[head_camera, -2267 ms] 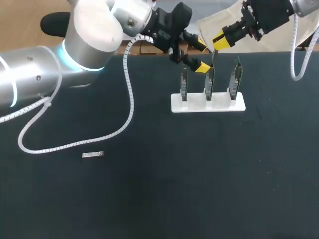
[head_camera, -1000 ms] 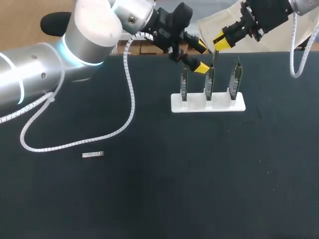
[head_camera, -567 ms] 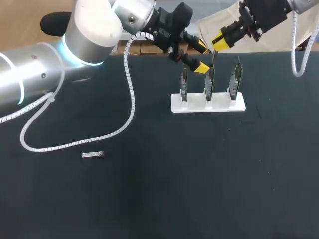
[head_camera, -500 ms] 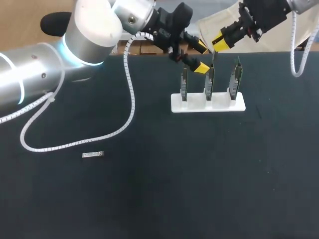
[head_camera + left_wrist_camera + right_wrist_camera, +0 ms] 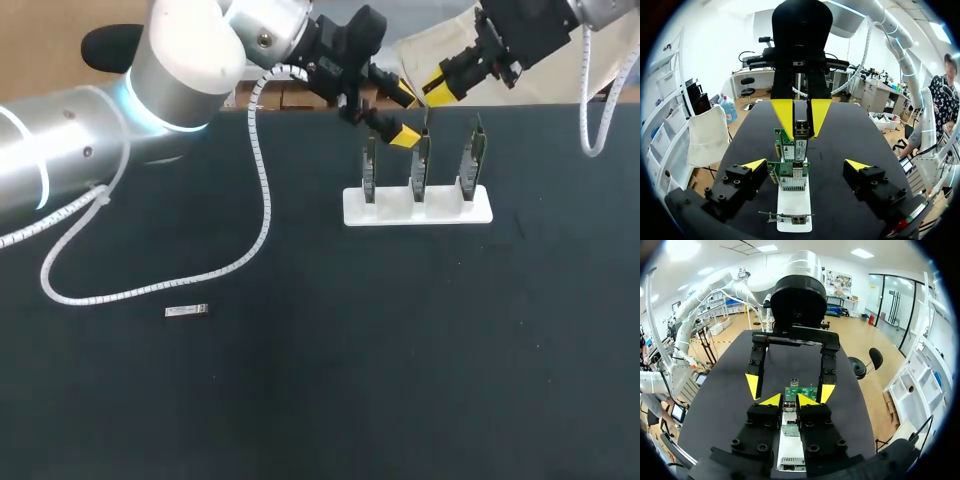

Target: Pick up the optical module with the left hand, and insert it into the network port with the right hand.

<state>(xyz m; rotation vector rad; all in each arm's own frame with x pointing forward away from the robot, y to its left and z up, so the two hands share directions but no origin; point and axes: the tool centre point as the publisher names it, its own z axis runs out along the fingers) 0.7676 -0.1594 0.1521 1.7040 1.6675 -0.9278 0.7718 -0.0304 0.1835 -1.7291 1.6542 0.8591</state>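
Most of the job looks done: the optical module [image 5: 801, 136] is off the tabletop [image 5: 400, 350] and in the right claw [image 5: 790, 401], with only the insertion left.
The right claw is clamped on the module from both sides, its yellow tips nearly together. The module hangs from them just above the middle card [image 5: 420, 165] of three standing upright in a white stand [image 5: 417, 207]. I cannot tell whether its end has entered the network port. The left claw [image 5: 403, 114] is spread wide, holds nothing and sits just beside that card, facing the right claw. A small silvery piece [image 5: 187, 311] lies on the tabletop, well apart from both claws.
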